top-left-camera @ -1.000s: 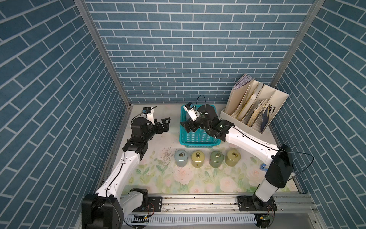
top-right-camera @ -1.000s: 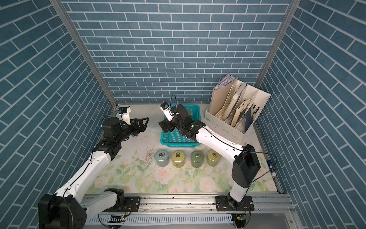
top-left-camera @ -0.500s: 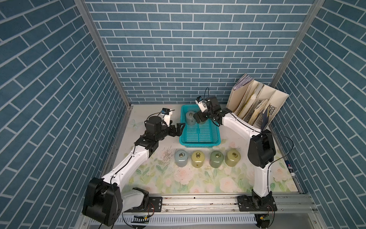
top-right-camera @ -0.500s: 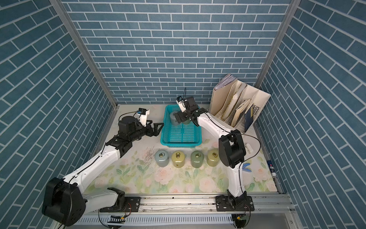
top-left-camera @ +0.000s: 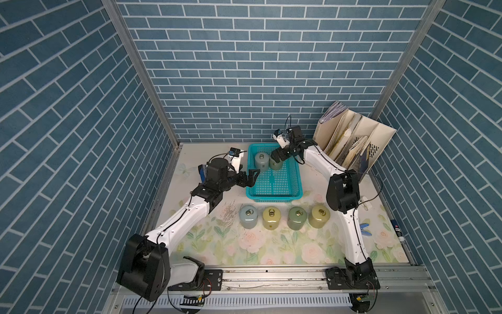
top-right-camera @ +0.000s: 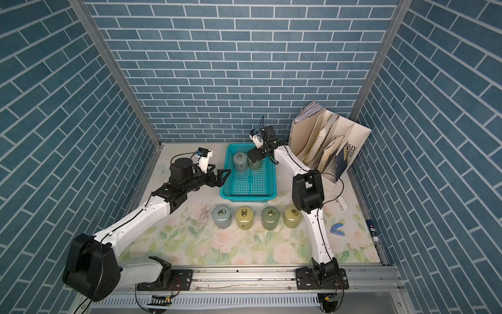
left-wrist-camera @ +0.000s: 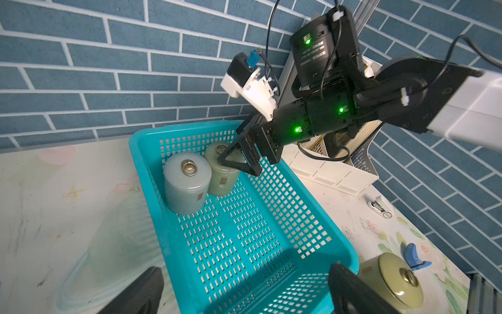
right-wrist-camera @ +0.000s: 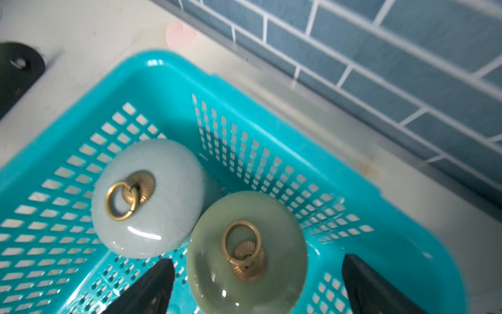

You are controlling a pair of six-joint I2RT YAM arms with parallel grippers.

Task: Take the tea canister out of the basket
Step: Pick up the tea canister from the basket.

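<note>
Nearest me, my left gripper hangs spread and empty by the basket's rim, so nothing pins the basket. If the lift drags, I expect it to slide or tip toward the row of canisters in front. At the far end my right gripper stands wide open astride the green canister, not yet gripping. The pale canister sits right against it, so a finger may catch that neighbour or slip on glaze.

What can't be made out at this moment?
- Olive canister lid, both top views: covered by the right gripper.
- Canister labels, left wrist view: too small to read.
- Most of the basket, right wrist view: cut off by the picture edges.
- File holder papers, top views: too small to read.
</note>
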